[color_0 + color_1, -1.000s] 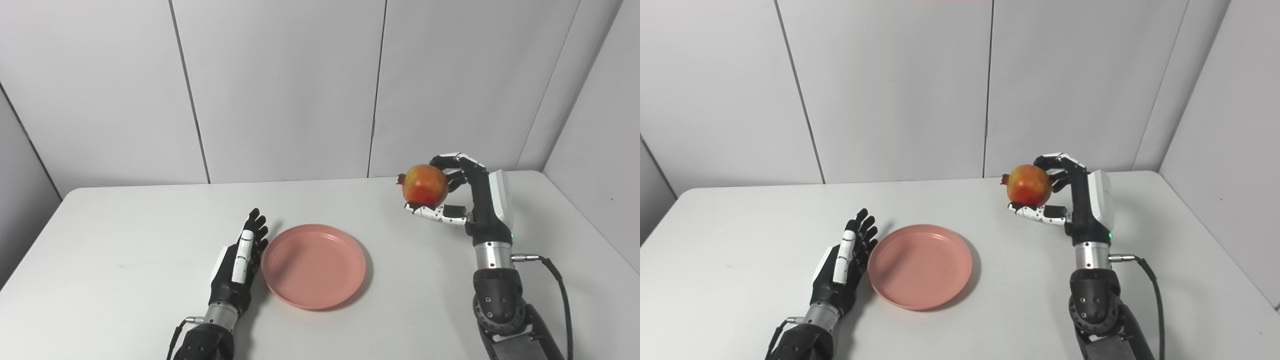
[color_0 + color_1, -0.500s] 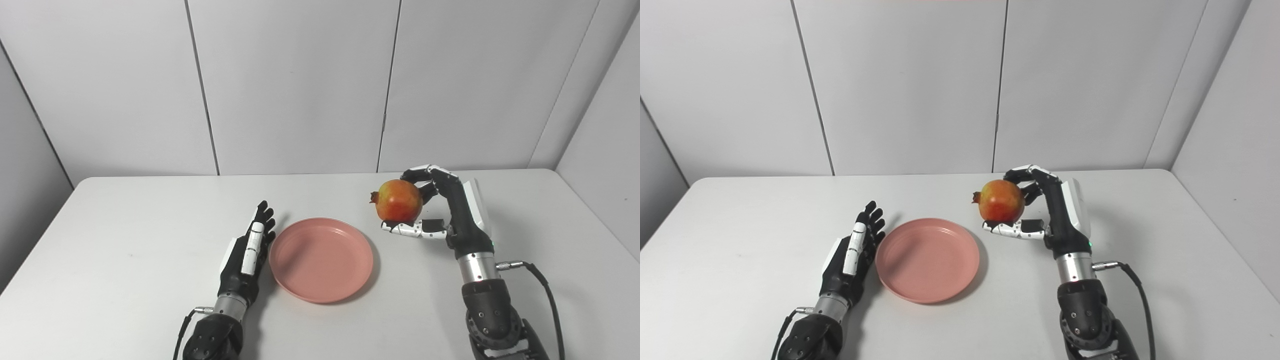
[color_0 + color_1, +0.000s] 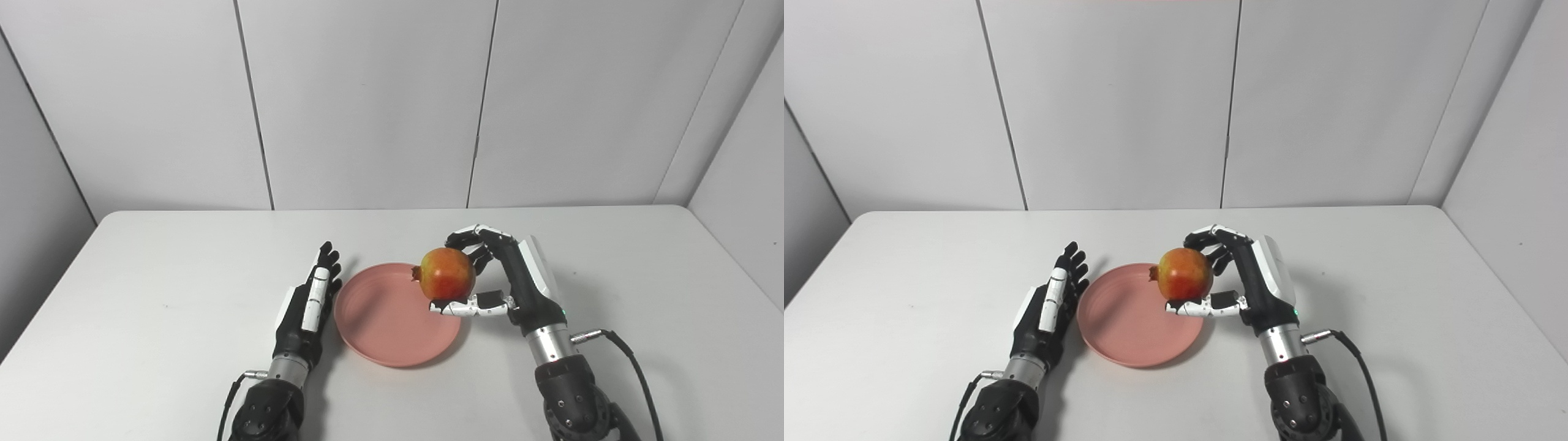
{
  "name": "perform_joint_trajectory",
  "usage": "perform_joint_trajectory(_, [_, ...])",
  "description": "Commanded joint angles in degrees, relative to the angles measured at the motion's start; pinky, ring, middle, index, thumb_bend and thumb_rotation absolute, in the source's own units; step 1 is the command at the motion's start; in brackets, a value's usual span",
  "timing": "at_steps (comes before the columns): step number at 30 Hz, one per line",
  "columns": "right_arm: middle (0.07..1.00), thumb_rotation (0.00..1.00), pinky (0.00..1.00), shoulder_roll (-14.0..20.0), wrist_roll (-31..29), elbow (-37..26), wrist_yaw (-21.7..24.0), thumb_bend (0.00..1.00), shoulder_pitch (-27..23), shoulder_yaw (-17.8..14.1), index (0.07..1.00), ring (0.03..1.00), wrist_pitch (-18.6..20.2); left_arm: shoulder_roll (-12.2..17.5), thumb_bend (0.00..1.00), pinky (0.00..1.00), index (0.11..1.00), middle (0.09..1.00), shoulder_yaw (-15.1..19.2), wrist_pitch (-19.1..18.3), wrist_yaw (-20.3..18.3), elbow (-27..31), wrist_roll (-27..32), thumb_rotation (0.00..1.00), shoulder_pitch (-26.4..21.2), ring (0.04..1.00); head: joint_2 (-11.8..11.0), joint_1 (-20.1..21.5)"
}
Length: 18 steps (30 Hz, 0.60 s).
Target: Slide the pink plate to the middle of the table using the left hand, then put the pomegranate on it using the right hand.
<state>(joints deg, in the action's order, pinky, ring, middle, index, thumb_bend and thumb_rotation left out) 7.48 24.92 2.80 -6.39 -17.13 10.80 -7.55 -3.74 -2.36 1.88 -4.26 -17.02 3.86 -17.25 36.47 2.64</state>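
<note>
Grey panelled walls behind a white worktop (image 3: pixel 153 294). Left robot hand (image 3: pixel 306 306) stands on its edge, fingers straight and together, holding nothing, just beside the left rim of the pink plate (image 3: pixel 380 324), which sits about mid-worktop. Right robot hand (image 3: pixel 502 288) is curled around the pomegranate (image 3: pixel 448 282), thumb beneath, fingers over the far side; fruit is held in the air above the plate's right rim. Judgement: fruit is round, firm, fairly heavy and smooth, liable to roll; a cupping grip around its middle suits it, set down low
</note>
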Motion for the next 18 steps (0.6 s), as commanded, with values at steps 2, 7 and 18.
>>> perform_joint_trajectory(2, [0.479, 0.00, 0.39, -0.9, 0.6, 0.3, -0.5, 0.52, -2.1, 0.9, 0.531, 0.416, -3.9, -0.7, 0.53, 0.98, 1.000, 1.000, -0.4, 0.6, 0.2, 1.4, -0.4, 1.00, -1.0, 1.000, 0.0, -0.2])
perform_joint_trajectory(7, [0.478, 0.00, 0.44, -1.5, 3.9, 2.7, -1.4, 0.52, -2.7, 3.2, 0.518, 0.439, -4.4, -1.0, 0.54, 0.98, 1.000, 1.000, -0.5, 0.0, 0.5, 1.9, -0.7, 1.00, -0.9, 1.000, 0.1, -0.3])
perform_joint_trajectory(18, [0.469, 0.00, 0.39, -1.5, 9.0, 9.6, -2.7, 0.52, -5.7, 6.3, 0.535, 0.414, -7.7, -1.1, 0.52, 0.96, 0.998, 1.000, -0.7, 0.4, 0.9, 1.7, -0.9, 1.00, -0.9, 0.998, 0.0, -0.5])
